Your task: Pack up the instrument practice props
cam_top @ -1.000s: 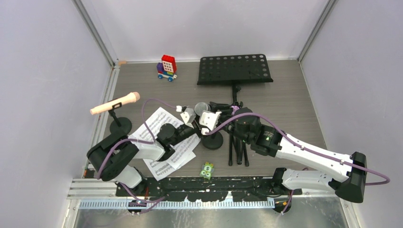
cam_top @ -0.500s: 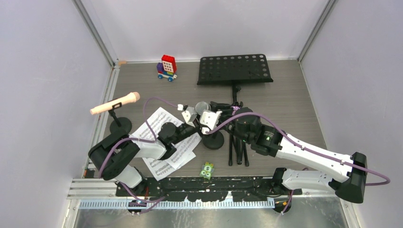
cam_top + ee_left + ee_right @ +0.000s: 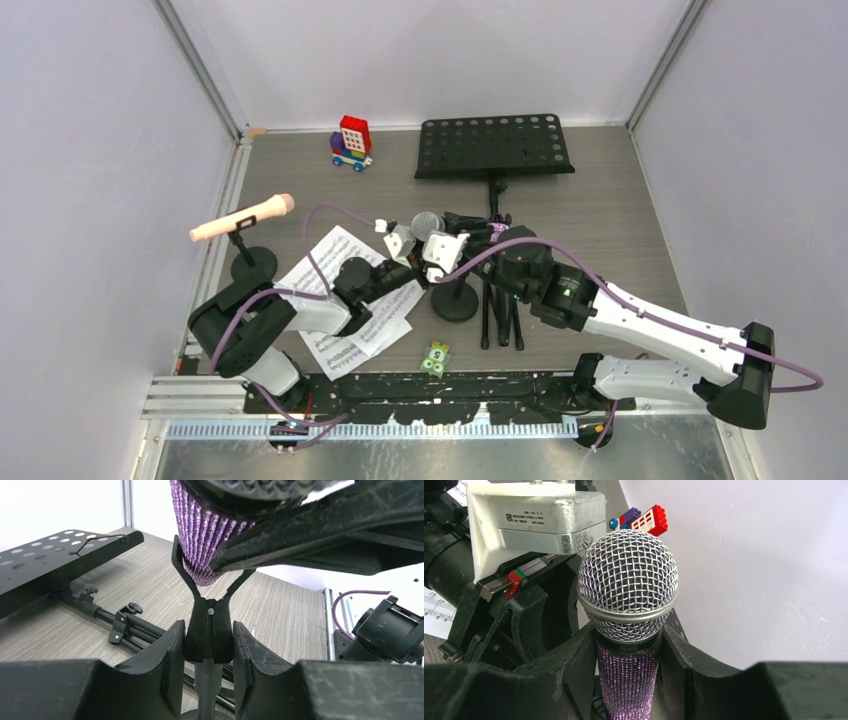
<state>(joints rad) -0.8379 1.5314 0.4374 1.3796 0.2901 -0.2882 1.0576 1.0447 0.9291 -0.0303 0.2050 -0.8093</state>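
Note:
The purple-glitter microphone (image 3: 428,222) sits in the forked clip of a black round-based mic mount (image 3: 455,303) at mid table. My right gripper (image 3: 629,665) is shut on its glitter handle (image 3: 628,680), just under the mesh head. Lower down, my left gripper (image 3: 207,645) is shut on the mount's clip neck (image 3: 207,625), with both fingers (image 3: 167,650) pressed against it. The pink microphone (image 3: 243,218) rests tilted on the other mount (image 3: 253,262) at the left. White sheet-music pages (image 3: 330,262) lie under my left arm. The black perforated music desk (image 3: 494,146) lies at the back, its tripod legs (image 3: 500,312) folded toward me.
A red-blue toy brick vehicle (image 3: 351,142) stands at the back, left of the music desk. Near the front edge lies a small green piece (image 3: 435,358). Walls enclose the table on three sides. A metal rail (image 3: 215,250) runs along the left edge.
My left gripper's jaws have closed in on the mount's clip neck. The mount's base has slid slightly to the right. The right gripper keeps its hold on the purple microphone.

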